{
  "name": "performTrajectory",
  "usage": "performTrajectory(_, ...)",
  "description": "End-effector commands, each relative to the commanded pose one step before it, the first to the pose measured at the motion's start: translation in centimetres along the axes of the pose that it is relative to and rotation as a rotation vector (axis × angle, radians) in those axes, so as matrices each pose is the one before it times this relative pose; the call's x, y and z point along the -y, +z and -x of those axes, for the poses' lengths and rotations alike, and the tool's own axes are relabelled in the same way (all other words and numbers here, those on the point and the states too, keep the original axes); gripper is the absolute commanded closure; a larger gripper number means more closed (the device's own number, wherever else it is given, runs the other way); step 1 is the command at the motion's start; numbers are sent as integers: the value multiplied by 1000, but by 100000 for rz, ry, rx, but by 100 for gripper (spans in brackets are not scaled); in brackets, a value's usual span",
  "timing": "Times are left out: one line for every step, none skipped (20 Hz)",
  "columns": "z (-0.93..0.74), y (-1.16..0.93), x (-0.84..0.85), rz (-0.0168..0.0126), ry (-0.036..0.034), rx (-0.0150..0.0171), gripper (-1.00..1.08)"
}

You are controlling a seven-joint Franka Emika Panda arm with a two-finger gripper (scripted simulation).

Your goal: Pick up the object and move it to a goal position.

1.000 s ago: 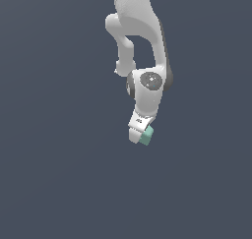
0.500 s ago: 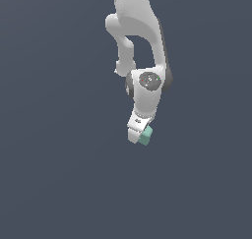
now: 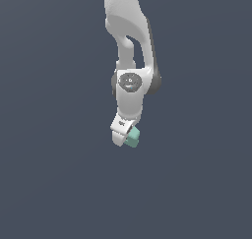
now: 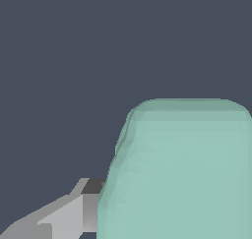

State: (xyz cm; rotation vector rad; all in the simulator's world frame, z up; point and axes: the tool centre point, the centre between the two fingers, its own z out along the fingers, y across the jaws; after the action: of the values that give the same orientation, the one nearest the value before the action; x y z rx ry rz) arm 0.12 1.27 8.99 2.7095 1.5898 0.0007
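The mint-green block hangs in the air at the end of the white arm, near the middle of the exterior view. My gripper is shut on the block, and its white hand covers the side of the block toward the exterior view's left. In the wrist view the block fills the near corner of the picture, and one grey finger lies against its side. The other finger is hidden behind the block. No darker dot shows on the block's faces.
The white arm comes down from the top of the exterior view. Around it there is only a plain dark grey-blue background, with no goal marker or other object in view.
The arm and the gripper with the block have moved toward the exterior view's left, at about the same height. The hold on the block is unchanged.
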Motion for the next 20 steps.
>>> performTrajectory(1917, -363, -1817, 71, 107, -9, 108)
performTrajectory(801, -144, -779, 0, 0, 0, 108)
performTrajectory(818, -147, -798, 0, 0, 0, 108)
performTrajectory(830, -150, -813, 0, 0, 0, 108)
performTrajectory(839, -152, -825, 0, 0, 0, 108)
performTrajectory(844, -153, -834, 0, 0, 0, 108)
performTrajectory(823, -126, -835, -52, -44, -12, 108)
performTrajectory(848, -154, -846, 0, 0, 0, 108)
performTrajectory(846, -154, -850, 0, 0, 0, 108)
performTrajectory(842, -154, -851, 0, 0, 0, 108)
performTrajectory(836, -153, -851, 0, 0, 0, 108)
performTrajectory(811, -149, -832, 0, 0, 0, 108)
performTrajectory(766, -141, -792, 0, 0, 0, 108)
performTrajectory(724, -134, -756, 0, 0, 0, 108)
performTrajectory(680, -126, -717, 0, 0, 0, 108)
performTrajectory(623, -116, -663, 0, 0, 0, 108)
performTrajectory(548, -68, -608, -43, -17, 51, 108)
performTrajectory(512, -96, -553, 0, 0, 0, 108)
performTrajectory(463, -87, -505, 0, 0, 0, 108)
performTrajectory(415, -78, -459, 0, 0, 0, 108)
